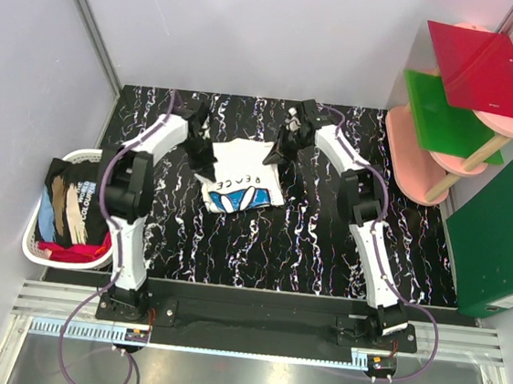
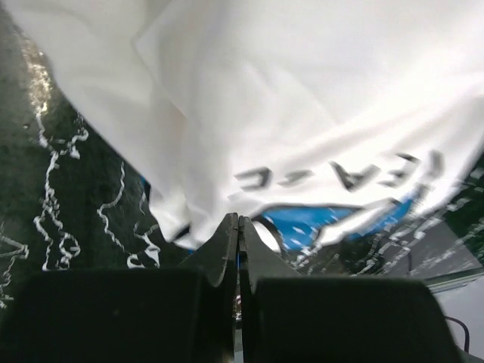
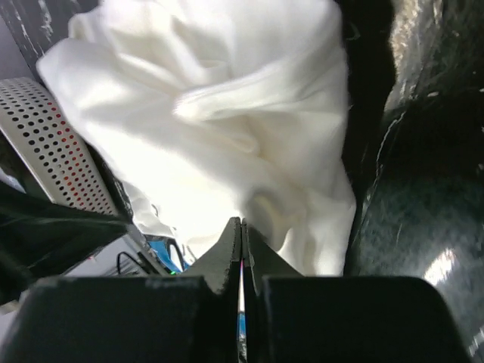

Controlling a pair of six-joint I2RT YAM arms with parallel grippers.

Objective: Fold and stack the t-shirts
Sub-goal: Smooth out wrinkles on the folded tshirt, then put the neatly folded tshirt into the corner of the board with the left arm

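Observation:
A cream-white t-shirt (image 1: 239, 183) with dark lettering and a blue print lies crumpled at the middle of the black marbled table (image 1: 306, 243). My left gripper (image 1: 206, 164) sits at its left edge and my right gripper (image 1: 274, 153) at its upper right corner. In the left wrist view the left gripper (image 2: 239, 219) is shut, with the shirt's hem (image 2: 181, 219) at its tips and a thin blue sliver between the jaws. In the right wrist view the right gripper (image 3: 241, 223) is shut just over bunched white cloth (image 3: 227, 136). More t-shirts (image 1: 71, 209), black, blue and red, fill a basket.
The white perforated basket (image 1: 37, 224) stands off the table's left edge. A pink tiered stand (image 1: 416, 154) at the right carries a red board (image 1: 485, 65) and a green board (image 1: 448, 116). A dark green board (image 1: 499, 240) leans at the right.

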